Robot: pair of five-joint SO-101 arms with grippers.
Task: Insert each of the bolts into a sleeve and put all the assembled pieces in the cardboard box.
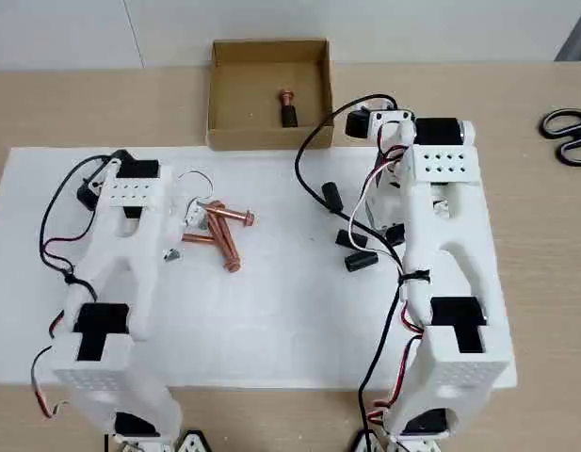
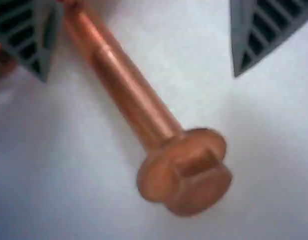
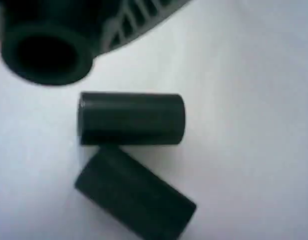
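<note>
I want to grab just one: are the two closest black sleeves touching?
Touching. The right wrist view shows one sleeve with an end corner against the side of the other sleeve, no gap between.

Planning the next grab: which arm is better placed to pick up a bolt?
Left. Its open gripper straddles a copper bolt; the right arm sits over black sleeves instead.

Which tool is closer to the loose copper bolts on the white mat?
Left. The left tool hangs open directly above the bolts, with one bolt right beneath it. The right tool sits across the mat, above the black sleeves.
</note>
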